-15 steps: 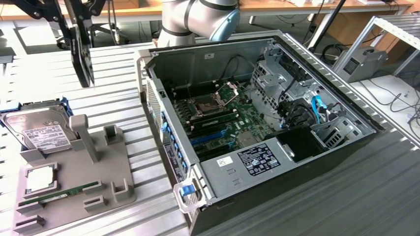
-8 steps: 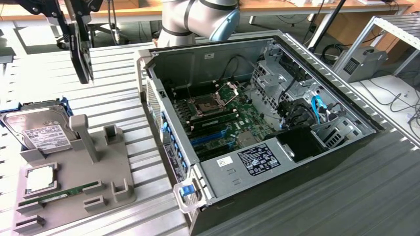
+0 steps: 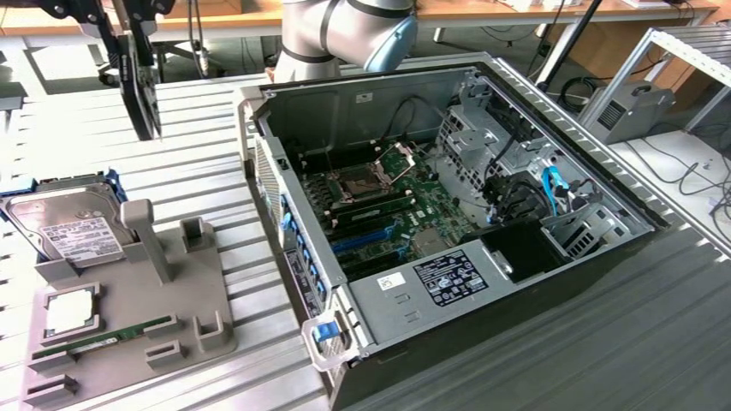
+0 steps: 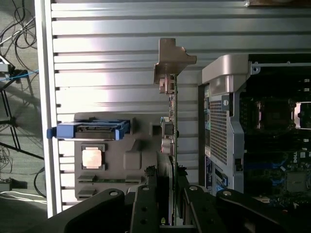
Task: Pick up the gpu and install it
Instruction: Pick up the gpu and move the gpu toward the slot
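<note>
The gpu (image 4: 174,116) appears edge-on in the wrist view, a thin green board with its silver bracket (image 4: 172,58) at the far end. My gripper (image 4: 167,206) is shut on it, one black finger (image 4: 146,204) pressing each side. In the exterior view the gpu (image 3: 143,94) hangs as a dark upright slab from my gripper (image 3: 135,30) at the exterior view's upper left. It is lifted above the slatted table, apart from the grey holder (image 3: 171,300) and to the left of the open computer case (image 3: 457,223).
The grey holder carries a hard drive (image 3: 68,227) in a blue caddy, a CPU (image 3: 71,312) and a RAM stick (image 3: 103,338). The case lies open with its motherboard (image 3: 389,210) exposed. The arm's body (image 3: 342,30) stands behind the case. Cables and racks sit off the table's right.
</note>
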Action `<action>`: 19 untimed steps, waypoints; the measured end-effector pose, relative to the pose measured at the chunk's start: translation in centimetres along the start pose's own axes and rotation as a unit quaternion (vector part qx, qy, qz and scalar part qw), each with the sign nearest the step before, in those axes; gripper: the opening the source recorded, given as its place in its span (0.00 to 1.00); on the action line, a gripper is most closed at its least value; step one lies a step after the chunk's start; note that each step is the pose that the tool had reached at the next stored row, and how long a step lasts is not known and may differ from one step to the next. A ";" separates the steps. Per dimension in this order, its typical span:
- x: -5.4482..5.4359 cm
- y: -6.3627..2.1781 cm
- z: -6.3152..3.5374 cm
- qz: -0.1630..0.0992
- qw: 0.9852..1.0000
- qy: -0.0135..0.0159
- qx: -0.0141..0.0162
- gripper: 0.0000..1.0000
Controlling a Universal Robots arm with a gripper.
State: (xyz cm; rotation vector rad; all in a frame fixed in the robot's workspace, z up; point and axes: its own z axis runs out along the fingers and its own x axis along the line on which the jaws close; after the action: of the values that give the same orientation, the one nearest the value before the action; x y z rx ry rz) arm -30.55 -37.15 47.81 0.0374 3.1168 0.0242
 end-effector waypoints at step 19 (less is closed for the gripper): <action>0.0 0.86 -1.45 0.000 1.000 0.000 0.000 0.26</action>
State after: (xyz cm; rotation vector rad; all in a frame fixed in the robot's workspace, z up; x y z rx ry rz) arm -30.54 -36.32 49.28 0.0375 3.1168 0.0241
